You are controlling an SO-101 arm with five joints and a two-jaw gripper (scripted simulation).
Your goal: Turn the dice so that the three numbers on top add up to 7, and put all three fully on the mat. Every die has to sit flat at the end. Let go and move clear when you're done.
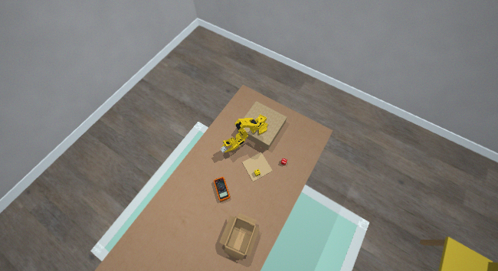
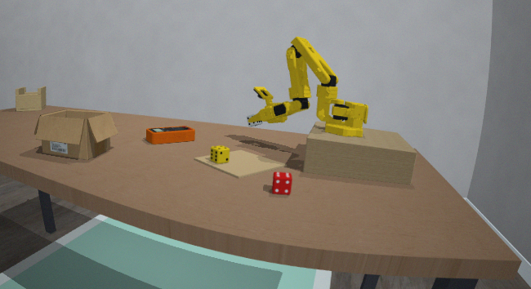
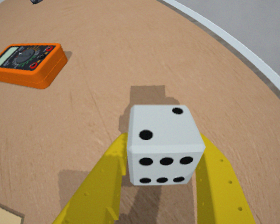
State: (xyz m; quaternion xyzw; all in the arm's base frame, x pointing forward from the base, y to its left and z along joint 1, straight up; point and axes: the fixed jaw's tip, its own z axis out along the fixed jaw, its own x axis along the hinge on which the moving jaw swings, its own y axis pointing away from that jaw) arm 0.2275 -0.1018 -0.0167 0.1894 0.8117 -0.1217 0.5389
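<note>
Far left on the table (image 2: 163, 211): open cardboard box (image 2: 73, 133), then orange multimeter (image 2: 170, 135). Neither part of the job.

Centre: tan mat (image 2: 241, 162) with yellow die (image 2: 220, 153) flat on it, near one corner, top face hard to read, perhaps four. One of three placed, by the look of it.

Above and behind the mat: gripper (image 2: 255, 120) clamped on white die (image 3: 165, 144), carried in the air over bare tabletop, well off the mat. In the wrist view, two pips on the upper face, six on the face toward the camera.

Right of the mat: red die (image 2: 282, 183) flat on wood, apart from the mat edge, untouched.

Farther right: arm base on wooden block (image 2: 359, 155).

Left to do: set white down on the mat, bring red on, fix tops to total 7.
</note>
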